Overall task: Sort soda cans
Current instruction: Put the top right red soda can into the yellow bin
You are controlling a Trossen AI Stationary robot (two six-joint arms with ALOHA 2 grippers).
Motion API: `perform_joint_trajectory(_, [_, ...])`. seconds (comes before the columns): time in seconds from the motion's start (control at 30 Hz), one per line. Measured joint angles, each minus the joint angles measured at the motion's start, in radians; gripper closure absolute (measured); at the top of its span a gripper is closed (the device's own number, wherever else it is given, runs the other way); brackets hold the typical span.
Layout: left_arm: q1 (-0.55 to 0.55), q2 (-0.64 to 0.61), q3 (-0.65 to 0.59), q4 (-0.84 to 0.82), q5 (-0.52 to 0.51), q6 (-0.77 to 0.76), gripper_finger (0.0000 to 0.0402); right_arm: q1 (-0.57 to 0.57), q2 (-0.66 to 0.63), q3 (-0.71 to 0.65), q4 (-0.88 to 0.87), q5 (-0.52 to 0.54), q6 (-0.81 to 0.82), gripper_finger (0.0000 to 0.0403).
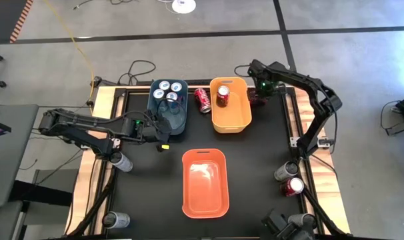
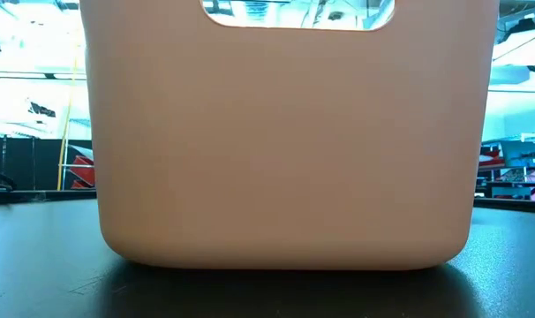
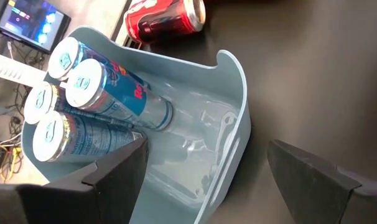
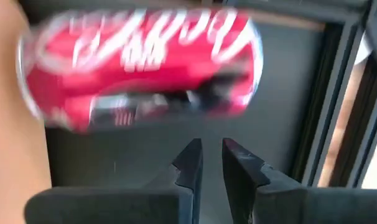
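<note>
Several blue soda cans (image 1: 169, 91) stand together at the far end of the blue bin (image 1: 179, 123); in the left wrist view the blue cans (image 3: 83, 93) are grouped against one end of the bin (image 3: 235, 81). My left gripper (image 1: 163, 127) (image 3: 207, 162) is open over the bin's near end, one finger above the inside and one outside. One red can (image 1: 223, 95) stands in the yellow bin (image 1: 239, 120), and another red can (image 1: 203, 100) (image 3: 167, 17) lies between the bins. My right gripper (image 1: 258, 92) (image 4: 211, 149) is shut to a narrow slit just short of a red can (image 4: 139, 68) lying on its side beside the yellow bin.
An orange bin (image 1: 205, 200) sits at the table's near middle and fills the low view (image 2: 285, 150). Grey cans (image 1: 122, 162) (image 1: 115, 219) stand at the left edge. A grey can (image 1: 285, 171) and a red can (image 1: 294, 187) stand at the right edge.
</note>
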Motion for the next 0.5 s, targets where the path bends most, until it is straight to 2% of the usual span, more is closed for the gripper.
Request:
perform_joint_trajectory(0.1, [0.0, 0.0, 0.0, -0.002, 0.0, -0.001, 0.0077, 0.038, 0.0, 0.0, -0.074, -0.018, -0.006, 0.0329])
perform_joint_trajectory(0.2, [0.0, 0.0, 0.0, -0.006, 0.0, -0.002, 0.0077, 0.075, -0.017, 0.0, -0.064, -0.018, -0.008, 0.0329])
perform_joint_trajectory(0.33, [0.0, 0.0, 0.0, -0.006, 0.0, -0.007, 0.0077, 0.096, -0.068, 0.0, 0.018, -0.02, -0.009, 0.0329])
perform_joint_trajectory(0.5, [0.0, 0.0, 0.0, -0.006, 0.0, -0.007, 0.0077, 0.056, -0.109, 0.0, 0.249, -0.02, 0.083, 0.0329])
